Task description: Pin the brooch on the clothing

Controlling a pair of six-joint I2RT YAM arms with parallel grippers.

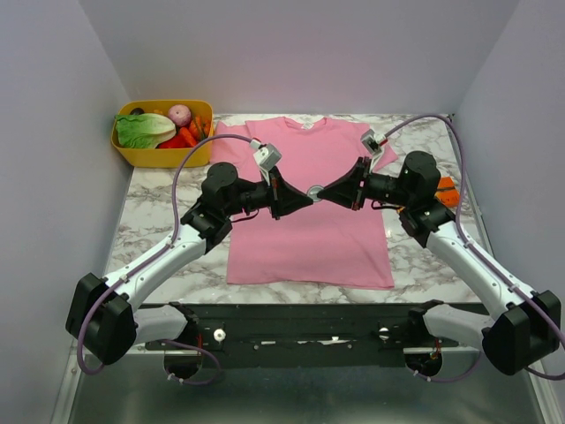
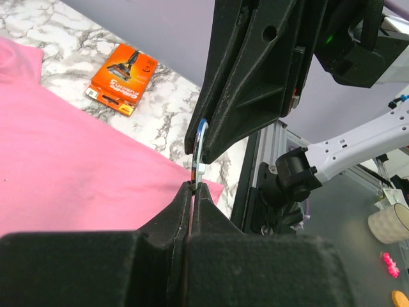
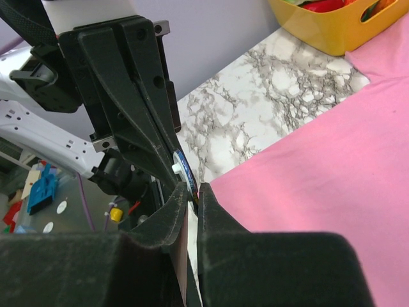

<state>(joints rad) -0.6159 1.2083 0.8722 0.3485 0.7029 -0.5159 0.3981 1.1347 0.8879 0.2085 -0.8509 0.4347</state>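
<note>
Over the middle of the shirt (image 1: 305, 243), well above the cloth: brooch (image 1: 313, 191), pinched edge-on from two sides. Held by the left gripper (image 1: 297, 198), fingers (image 2: 163, 217) shut tight on one rim, and by the right gripper (image 1: 330, 193), fingers narrowed onto the other. Likely mid-step: working the pin open, nothing fastened yet. Next, probably: free the clasp, then lower to the chest without losing grip. Plenty of flat pink toward the hem; bare surface (image 1: 150, 203) off both sleeves. Beyond the left sleeve, a basket (image 1: 163, 157); beside the right sleeve, an orange pack (image 1: 448, 192). Worth keeping wide of both.
</note>
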